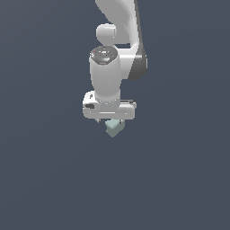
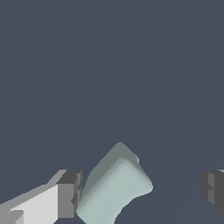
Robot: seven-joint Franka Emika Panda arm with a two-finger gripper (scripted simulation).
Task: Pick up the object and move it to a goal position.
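**A:** Object (image 1: 113, 128) first: where is it?

**B:** In the exterior view it shows as a small pale teal-green block poking out just under the white hand (image 1: 111, 122), right below the arm's (image 1: 117, 27) wrist. Most of it is visible there; little is hidden by the hand's body.

**A:** And from the wrist view?

**B:** The object (image 2: 116, 188) lies between the two dark fingertips, turned at an angle to them, with rounded edges and a matte face. One fingertip (image 2: 69, 194) is touching or nearly touching its corner; the other fingertip (image 2: 214, 189) stands well apart from it, with bare dark surface between.

**A:** So is the hand (image 2: 142, 192) gripping it?

**B:** No. The fingers are spread wide, much wider than the block, so the hand is released, with nothing clamped.

**A:** Is the block resting on something?

**B:** The surface around it is a flat, uniform dark grey-blue in both views. I cannot tell for certain whether the block sits on it.

**A:** How does the arm stand?

**B:** It comes down from the top of the exterior view, with the hand pointing straight down over the block.
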